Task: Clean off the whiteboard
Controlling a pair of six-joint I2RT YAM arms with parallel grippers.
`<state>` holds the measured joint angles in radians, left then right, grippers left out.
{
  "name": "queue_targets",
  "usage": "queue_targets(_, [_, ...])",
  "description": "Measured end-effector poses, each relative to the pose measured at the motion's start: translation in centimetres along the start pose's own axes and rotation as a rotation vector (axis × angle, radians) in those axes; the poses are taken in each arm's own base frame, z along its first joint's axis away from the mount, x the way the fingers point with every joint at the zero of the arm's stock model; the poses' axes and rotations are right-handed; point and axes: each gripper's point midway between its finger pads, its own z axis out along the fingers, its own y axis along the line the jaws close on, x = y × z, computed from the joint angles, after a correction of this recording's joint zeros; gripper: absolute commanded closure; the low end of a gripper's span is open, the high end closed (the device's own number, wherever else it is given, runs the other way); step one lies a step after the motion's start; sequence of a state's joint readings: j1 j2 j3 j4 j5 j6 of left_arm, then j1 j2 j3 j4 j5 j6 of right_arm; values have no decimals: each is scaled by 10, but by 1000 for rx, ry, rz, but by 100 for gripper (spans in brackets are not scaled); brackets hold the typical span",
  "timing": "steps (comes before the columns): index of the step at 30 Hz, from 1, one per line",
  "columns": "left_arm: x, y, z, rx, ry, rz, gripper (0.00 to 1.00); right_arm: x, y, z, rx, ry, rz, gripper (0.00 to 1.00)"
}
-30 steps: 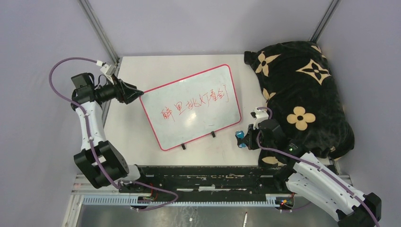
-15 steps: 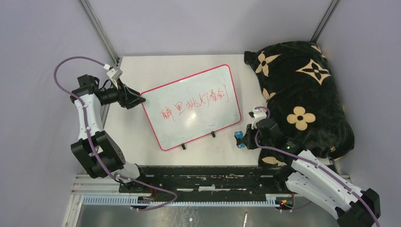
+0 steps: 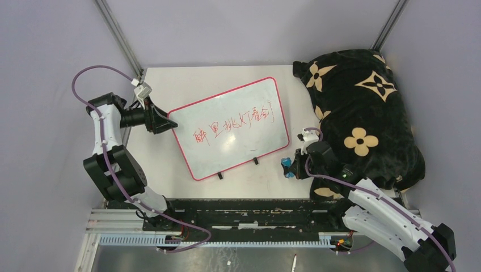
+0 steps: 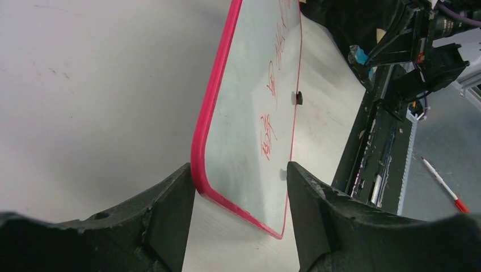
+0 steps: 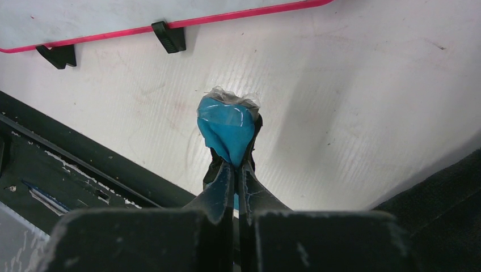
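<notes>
The whiteboard (image 3: 230, 128) is propped at a slant on the tabletop (image 3: 164, 164) at the middle of the overhead frame. It is turned so that its upper right corner sits higher in the picture than its upper left. A line of red writing (image 3: 232, 124) runs across its middle. Two small black clips (image 3: 255, 161) stick out from its lower long edge onto the bare tabletop.

The left gripper (image 3: 168, 120) reaches in from the left of the frame to the board's upper left corner. Its jaws are spread wide. In the left wrist view that rounded red-edged corner lies in the gap between them, close against the finger (image 4: 170, 209) on the left of that picture. Whether it touches the finger cannot be told.

The right gripper (image 3: 289, 166) sits low over the tabletop at the lower right of the board, just beyond the red edge and apart from it. Its jaws are clenched on a blue wad (image 5: 227, 127), crumpled, with a bit of clear film at its top. The wad hangs near the tabletop, below the clips in the right wrist view.

A black blanket with tan flower shapes (image 3: 363, 113) fills the right side of the overhead frame.
</notes>
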<state>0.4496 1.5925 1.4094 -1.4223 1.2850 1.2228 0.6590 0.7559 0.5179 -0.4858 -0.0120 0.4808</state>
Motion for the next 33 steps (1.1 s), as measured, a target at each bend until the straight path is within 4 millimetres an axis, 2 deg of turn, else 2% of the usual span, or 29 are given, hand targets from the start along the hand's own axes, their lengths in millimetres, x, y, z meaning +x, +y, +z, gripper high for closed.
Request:
queue_targets(6, [-11, -2, 3, 15, -3, 29, 37, 0, 1, 1, 0, 12, -1, 99])
queue_targets(20, [-9, 3, 18, 69, 19, 10, 41, -4, 3, 2, -2, 12, -8, 99])
queue_targets(33, [-8, 7, 26, 98, 22, -4, 66, -14, 7, 2, -4, 9, -19, 99])
